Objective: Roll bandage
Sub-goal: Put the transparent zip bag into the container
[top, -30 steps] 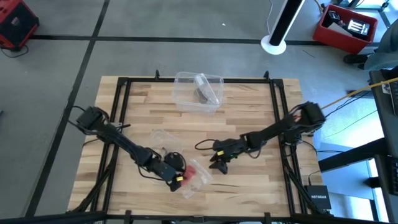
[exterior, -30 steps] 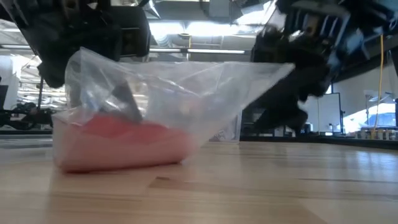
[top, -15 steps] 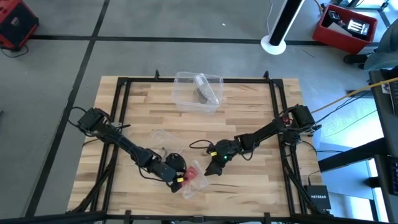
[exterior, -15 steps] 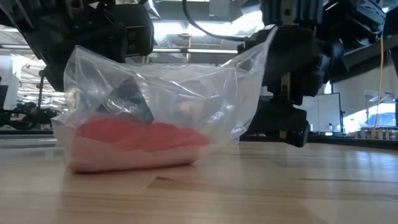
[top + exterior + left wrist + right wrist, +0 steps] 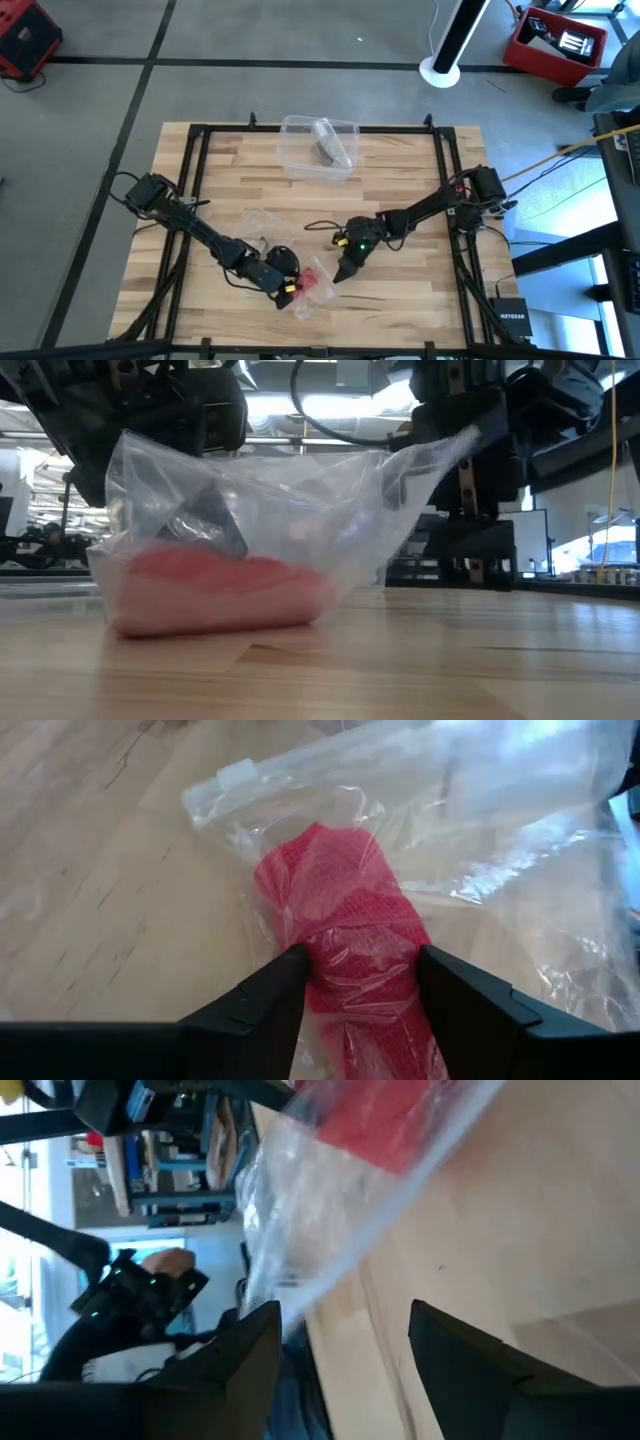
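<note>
The red bandage (image 5: 345, 920) lies bunched inside a clear plastic zip bag (image 5: 318, 285) on the table's near middle; it also shows in the low view (image 5: 220, 585). My left gripper (image 5: 285, 287) is at the bag's left end, shut on the bandage. My right gripper (image 5: 340, 271) is open at the bag's right side, pointing down and left. The bag's raised edge (image 5: 300, 1270) runs toward the gap between its fingers. I cannot tell whether it touches the bag. My left gripper pinches the bunched bandage (image 5: 360, 970) between its two fingers, with the bag's clear film around it. The fingers come at it slanting down from the table's left. The bandage and the bag's bottom (image 5: 200, 622) rest on the table.
A clear plastic box (image 5: 320, 146) with a dark thing in it stands at the table's far middle. Another crumpled clear bag (image 5: 260, 222) lies just beyond my left arm. Black frame rails (image 5: 196, 180) run along the table's left, right and far sides.
My right gripper has moved a little toward the table's near edge, up to the bag's right side, tipping more steeply downward. The bag's upper right corner has shifted a little upward; the bandage and my left gripper have stayed in place.
</note>
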`<action>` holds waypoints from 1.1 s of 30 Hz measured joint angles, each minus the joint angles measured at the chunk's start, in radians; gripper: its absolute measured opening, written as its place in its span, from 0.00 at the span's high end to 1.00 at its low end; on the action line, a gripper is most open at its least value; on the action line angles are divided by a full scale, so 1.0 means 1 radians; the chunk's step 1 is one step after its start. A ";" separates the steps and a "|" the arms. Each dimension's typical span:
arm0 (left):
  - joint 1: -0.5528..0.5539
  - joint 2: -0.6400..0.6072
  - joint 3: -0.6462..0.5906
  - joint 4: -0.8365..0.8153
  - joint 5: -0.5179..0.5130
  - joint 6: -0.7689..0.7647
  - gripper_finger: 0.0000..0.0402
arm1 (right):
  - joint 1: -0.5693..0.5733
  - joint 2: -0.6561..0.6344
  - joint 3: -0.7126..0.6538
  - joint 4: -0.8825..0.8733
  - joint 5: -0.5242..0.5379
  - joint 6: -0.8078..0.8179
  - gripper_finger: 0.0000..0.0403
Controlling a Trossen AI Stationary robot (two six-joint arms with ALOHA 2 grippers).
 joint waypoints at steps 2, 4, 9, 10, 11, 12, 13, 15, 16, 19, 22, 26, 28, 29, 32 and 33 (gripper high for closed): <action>0.000 0.000 0.000 0.000 0.000 -0.009 0.54 | -0.025 -0.010 0.000 -0.007 -0.032 0.001 0.45; -0.004 0.000 0.000 0.000 -0.002 -0.009 0.54 | -0.043 -0.015 0.000 -0.005 -0.033 0.005 0.45; -0.009 0.000 0.000 0.000 -0.018 -0.009 0.54 | -0.031 -0.005 0.000 -0.039 0.004 0.007 0.45; -0.010 0.000 0.000 0.000 -0.023 -0.008 0.54 | -0.021 0.001 0.000 -0.039 0.014 0.017 0.45; -0.010 0.000 0.000 0.000 -0.026 -0.006 0.54 | -0.009 0.006 0.000 -0.030 0.029 0.031 0.45; -0.011 0.000 0.000 0.000 -0.026 -0.002 0.54 | 0.004 0.010 -0.001 -0.008 0.044 0.051 0.45; -0.011 0.000 0.000 0.000 -0.026 0.003 0.54 | 0.015 0.016 -0.001 0.025 0.053 0.063 0.45; -0.011 0.000 0.000 0.000 -0.030 0.003 0.54 | 0.033 0.034 0.000 0.085 0.074 0.106 0.45; -0.011 0.000 0.000 0.000 -0.032 0.003 0.54 | 0.042 0.045 0.000 0.112 0.088 0.125 0.45; -0.011 0.000 0.000 0.000 -0.034 0.004 0.54 | 0.058 0.069 0.003 0.142 0.143 0.139 0.45; -0.011 0.000 0.000 0.000 -0.035 0.004 0.54 | 0.062 0.084 0.016 0.147 0.205 0.131 0.45; -0.013 0.000 0.000 0.000 -0.037 0.004 0.54 | 0.061 0.089 0.036 0.147 0.297 0.029 0.45; -0.013 0.000 0.000 0.000 -0.037 0.010 0.54 | 0.061 0.089 0.046 0.147 0.308 -0.027 0.47; -0.013 0.000 0.000 0.000 -0.037 0.014 0.54 | 0.061 0.089 0.052 0.146 0.309 -0.052 0.49; -0.014 0.000 0.000 0.001 -0.037 0.041 0.54 | 0.062 0.089 0.065 0.146 0.309 -0.118 0.60; -0.014 0.000 0.000 0.001 -0.037 0.049 0.54 | 0.062 0.088 0.068 0.146 0.309 -0.131 0.65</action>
